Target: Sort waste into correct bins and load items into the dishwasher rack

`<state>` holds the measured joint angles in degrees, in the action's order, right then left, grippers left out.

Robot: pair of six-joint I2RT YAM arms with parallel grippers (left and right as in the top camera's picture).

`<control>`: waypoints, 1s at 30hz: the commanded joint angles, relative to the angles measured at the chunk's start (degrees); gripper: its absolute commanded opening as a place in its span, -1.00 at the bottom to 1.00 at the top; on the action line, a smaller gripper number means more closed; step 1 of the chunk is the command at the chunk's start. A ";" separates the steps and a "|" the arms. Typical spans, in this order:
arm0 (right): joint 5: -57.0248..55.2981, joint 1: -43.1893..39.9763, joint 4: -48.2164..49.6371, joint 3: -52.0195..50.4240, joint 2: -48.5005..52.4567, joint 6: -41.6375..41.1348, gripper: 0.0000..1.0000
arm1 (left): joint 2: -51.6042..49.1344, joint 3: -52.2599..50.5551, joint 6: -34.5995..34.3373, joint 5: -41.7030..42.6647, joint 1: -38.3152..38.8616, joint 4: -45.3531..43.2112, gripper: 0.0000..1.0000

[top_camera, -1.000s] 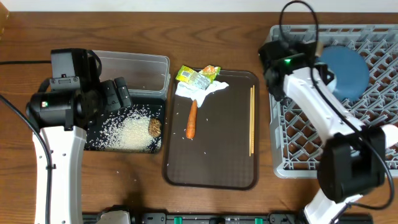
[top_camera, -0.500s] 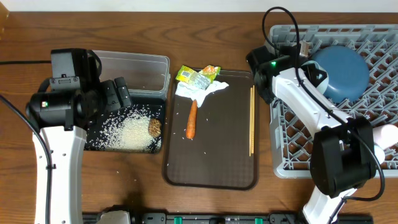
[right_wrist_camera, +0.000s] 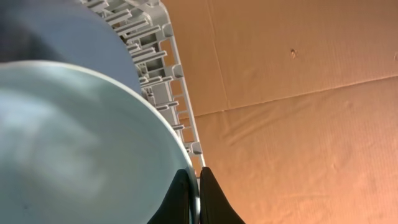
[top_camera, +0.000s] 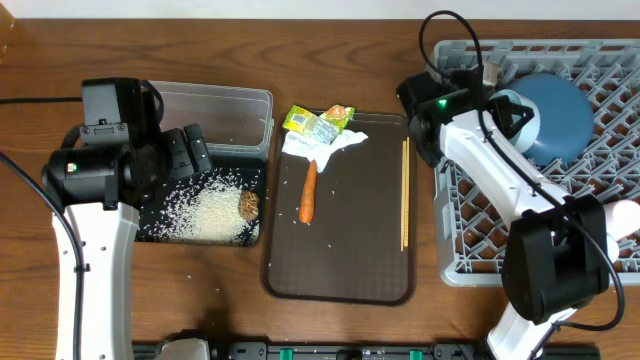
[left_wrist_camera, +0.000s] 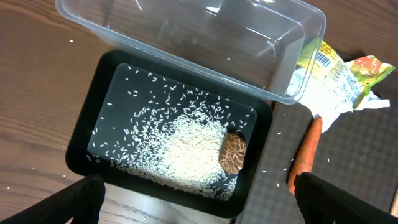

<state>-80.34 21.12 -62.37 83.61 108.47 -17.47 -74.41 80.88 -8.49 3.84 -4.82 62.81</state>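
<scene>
Two fingers of the right gripper (right_wrist_camera: 194, 182) are closed tight on the rim of the pale bowl. The plate lies just right of that gripper, over the far part of the rack (top_camera: 610, 170). We see that arm stretched across the rack from its near edge. Our left gripper (left_wrist_camera: 199, 182) hangs spread wide above the black bin (left_wrist_camera: 84, 130), over the rice (left_wrist_camera: 180, 149) and brown lump (left_wrist_camera: 232, 152).

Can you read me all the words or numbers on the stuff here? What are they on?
No words or numbers can be read in these pictures.
Barcode stripes, digits too small to read: on the green-yellow snack wrapper.
Coloured print, too blurred to read: on the second snack wrapper.
Nothing else shows any writing.
</scene>
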 commanded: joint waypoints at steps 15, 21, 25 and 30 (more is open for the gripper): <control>-0.04 0.17 0.81 -0.11 0.24 3.41 -0.97 | 0.31 -0.04 0.98 -0.90 -0.26 0.15 0.96; -2.56 -0.63 1.49 -0.15 2.97 3.43 -0.97 | 0.31 -0.04 0.96 -0.90 -0.26 0.13 0.96; -4.33 -1.60 1.51 -0.15 3.58 5.18 -0.98 | 0.28 -0.04 0.98 -0.90 -0.26 0.13 0.96; -4.31 -1.51 1.51 -0.15 3.67 5.18 -0.97 | 0.31 -0.04 0.96 -0.90 -0.26 0.13 0.96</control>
<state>-82.11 20.45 -60.90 83.59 111.39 -12.82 -74.41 80.88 -8.49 3.84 -4.84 62.81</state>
